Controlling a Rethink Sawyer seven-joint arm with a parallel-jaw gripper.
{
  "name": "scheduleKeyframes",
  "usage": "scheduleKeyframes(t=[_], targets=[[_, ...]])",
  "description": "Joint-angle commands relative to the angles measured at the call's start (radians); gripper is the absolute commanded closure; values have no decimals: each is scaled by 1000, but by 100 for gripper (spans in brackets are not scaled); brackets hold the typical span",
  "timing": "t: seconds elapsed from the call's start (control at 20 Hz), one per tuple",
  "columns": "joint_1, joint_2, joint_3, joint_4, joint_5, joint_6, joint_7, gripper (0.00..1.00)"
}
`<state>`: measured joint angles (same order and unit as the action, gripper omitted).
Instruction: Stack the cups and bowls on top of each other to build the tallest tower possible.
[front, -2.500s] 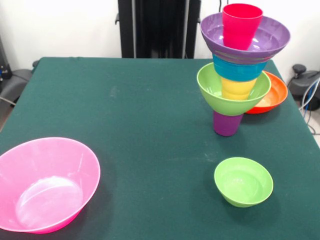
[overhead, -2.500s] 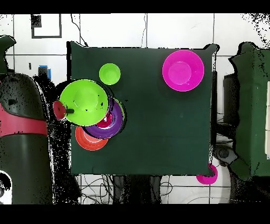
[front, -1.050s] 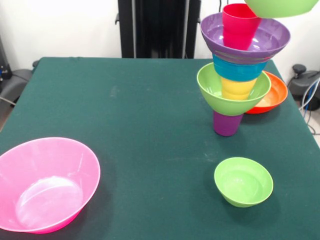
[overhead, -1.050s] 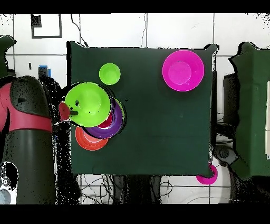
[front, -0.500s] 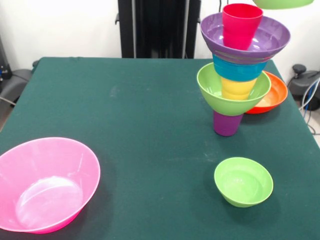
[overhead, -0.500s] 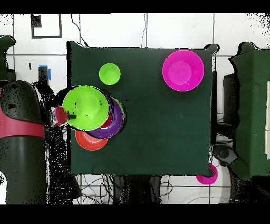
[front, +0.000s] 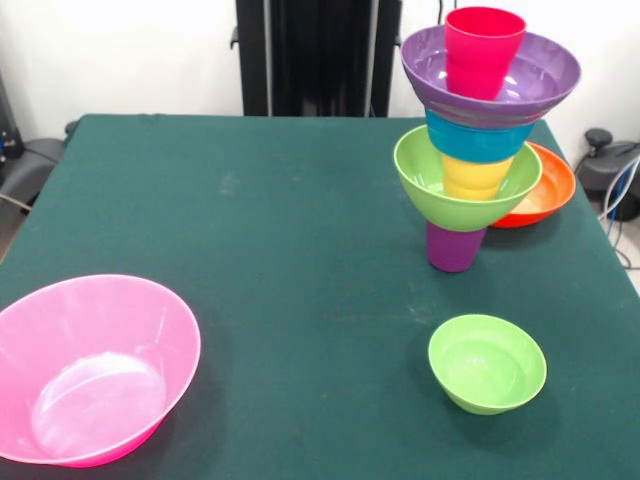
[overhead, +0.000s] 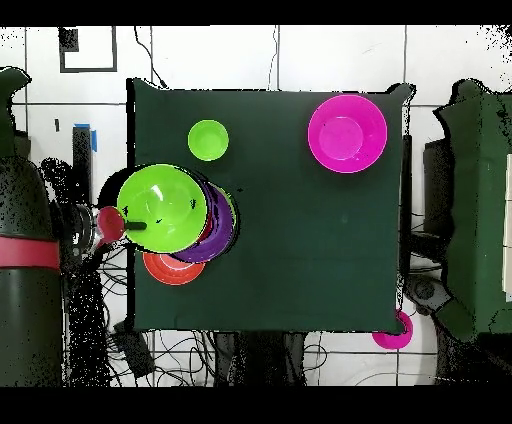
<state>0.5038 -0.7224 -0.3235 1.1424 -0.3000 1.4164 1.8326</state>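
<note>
1. Front view: the tower (front: 478, 140) stood at the far right of the table (front: 270, 230), built on a purple cup (front: 455, 248); above it came a lime bowl (front: 468, 185), a yellow cup (front: 478, 175), a blue bowl (front: 478, 138), a wide purple bowl (front: 530, 75) and a red cup (front: 484, 50); no gripper showed here.
2. Spare pieces: an orange-red bowl (front: 545, 185) sat just behind the tower; a small lime bowl (front: 487, 362) lay near right; a big pink bowl (front: 90, 370) lay near left.
3. The cloth was dark green and flat; the black pedestal (front: 310, 55) stood at the far edge against a white wall.
4. Overhead view: a large lime-green bowl (overhead: 162, 208) lay over the tower's top on the table's left side, hiding most of the wide purple bowl; a red and dark part touched its left rim; I took it for the gripper (overhead: 135, 225), though I could not tell whether it was clamped or released.
5. My judgement: this bowl wanted centring over the red cup, a level rim and a slow descent; the column was narrow-footed, so a sideways nudge could topple it.
6. Around the table I saw pale floor tiles, cables and a small pink object (overhead: 393, 330) at the lower right.
</note>
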Motion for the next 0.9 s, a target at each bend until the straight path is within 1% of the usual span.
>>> scheduleKeyframes(t=[0.05,0.6,0.9], targets=[[13,56,13,-53,-123,135,-17,100],[5,63,25,-39,-119,93,0,100],[3,61,28,-9,-112,61,11,100]])
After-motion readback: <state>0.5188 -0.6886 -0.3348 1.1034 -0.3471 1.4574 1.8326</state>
